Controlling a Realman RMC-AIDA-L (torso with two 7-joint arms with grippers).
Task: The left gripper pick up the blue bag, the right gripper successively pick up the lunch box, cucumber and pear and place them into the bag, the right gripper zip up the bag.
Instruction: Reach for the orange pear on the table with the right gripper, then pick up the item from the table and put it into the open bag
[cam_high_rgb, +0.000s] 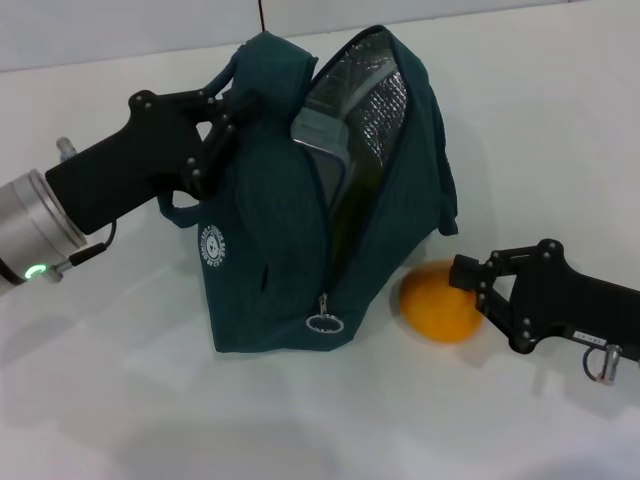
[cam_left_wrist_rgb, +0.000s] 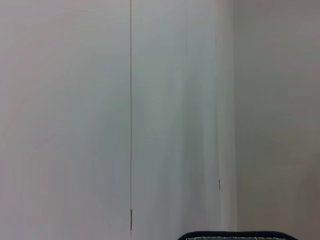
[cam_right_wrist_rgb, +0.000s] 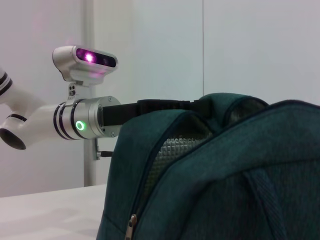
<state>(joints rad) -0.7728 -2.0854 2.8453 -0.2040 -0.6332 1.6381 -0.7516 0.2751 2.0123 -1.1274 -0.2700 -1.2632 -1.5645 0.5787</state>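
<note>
The blue bag (cam_high_rgb: 290, 200) is held at its top edge by the left gripper (cam_high_rgb: 215, 130), whose fingers are clamped on the fabric near a handle, so that the mouth is kept open and the silver lining (cam_high_rgb: 365, 90) is shown. Inside the opening, a pale lid edge and a dark green length can be made out, judged to be the lunch box (cam_high_rgb: 318, 130) and the cucumber (cam_high_rgb: 350, 215) already stowed. The pear (cam_high_rgb: 438, 300) is seen on the white table (cam_high_rgb: 120, 400), just beside the bag's lower corner and near the zipper pull (cam_high_rgb: 324, 322). The right gripper (cam_high_rgb: 478, 290) is reached in low from the robot's right, its arm nearly level with the table, its fingers nearly closed at the pear's far flank; a firm grip cannot be confirmed.

For the step in hand to be done well, the pear should be centred between the fingers before they are closed, since a round fruit is easily rolled away. It should then be lifted clear of the bag's rim and lowered through the widest part of the opening. The bag should be kept steady and taut by the left arm, which is stretched in from the robot's left with its wrist light showing green.
</note>
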